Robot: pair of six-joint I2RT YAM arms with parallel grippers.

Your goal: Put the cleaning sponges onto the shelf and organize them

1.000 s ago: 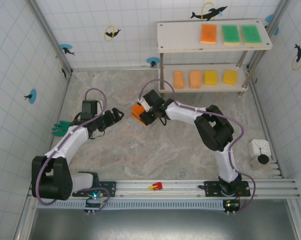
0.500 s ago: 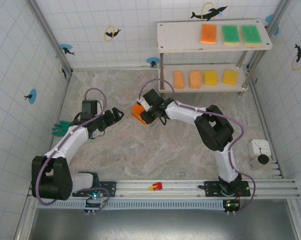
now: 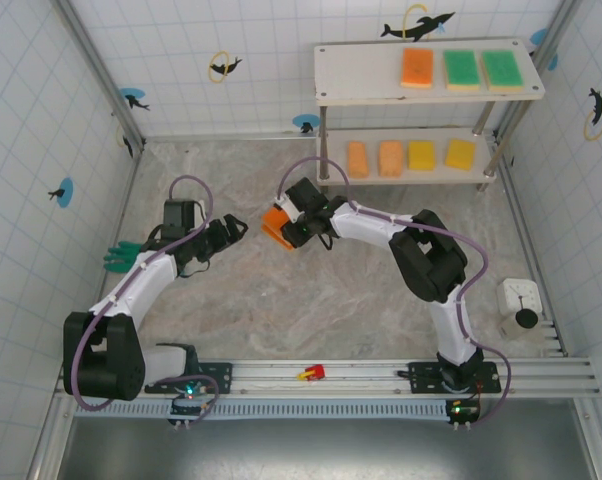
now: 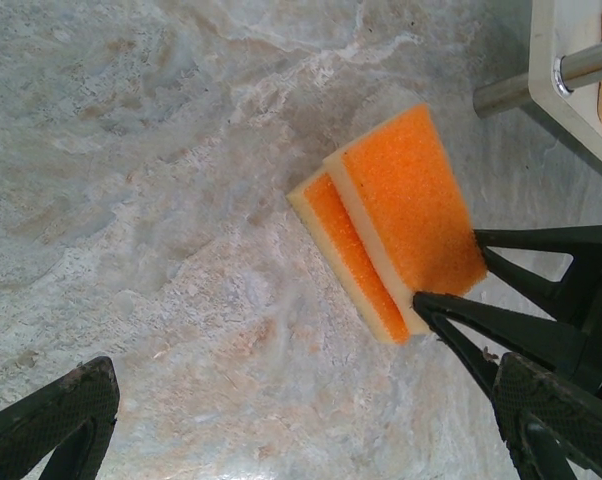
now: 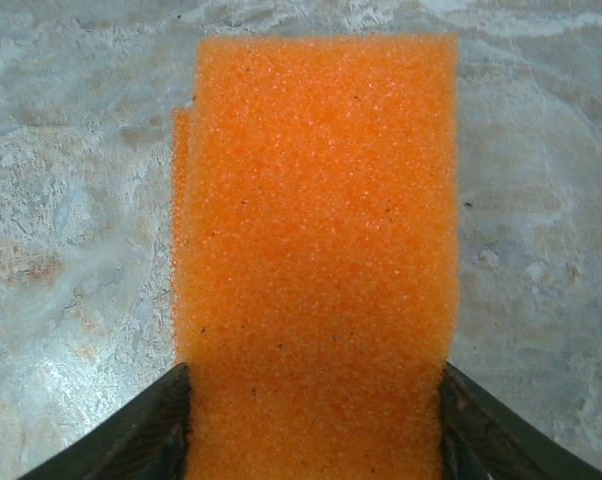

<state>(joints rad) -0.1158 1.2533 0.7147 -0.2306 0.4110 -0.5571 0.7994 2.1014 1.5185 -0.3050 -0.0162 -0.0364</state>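
Two orange sponges lie stacked and offset on the marble floor, an upper sponge point(image 4: 406, 205) and a lower sponge point(image 4: 346, 250) beneath it. My right gripper point(image 3: 289, 226) is shut on the near end of the upper sponge point(image 5: 316, 230), with a finger pressed against each long side. My left gripper point(image 3: 231, 232) hovers open a short way to the left of the stack, nothing between its fingers. The shelf point(image 3: 361, 75) at the back right holds an orange sponge point(image 3: 417, 67) and two green ones on top. Two orange and two yellow sponges sit on its lower board.
A green glove point(image 3: 121, 256) lies by the left wall. A small red object point(image 3: 312, 373) sits on the front rail, and a white device point(image 3: 521, 305) stands at the right edge. A metal shelf leg point(image 4: 511, 90) stands close behind the stack.
My right gripper's jaws have narrowed onto the upper orange sponge. The left arm has stayed still.
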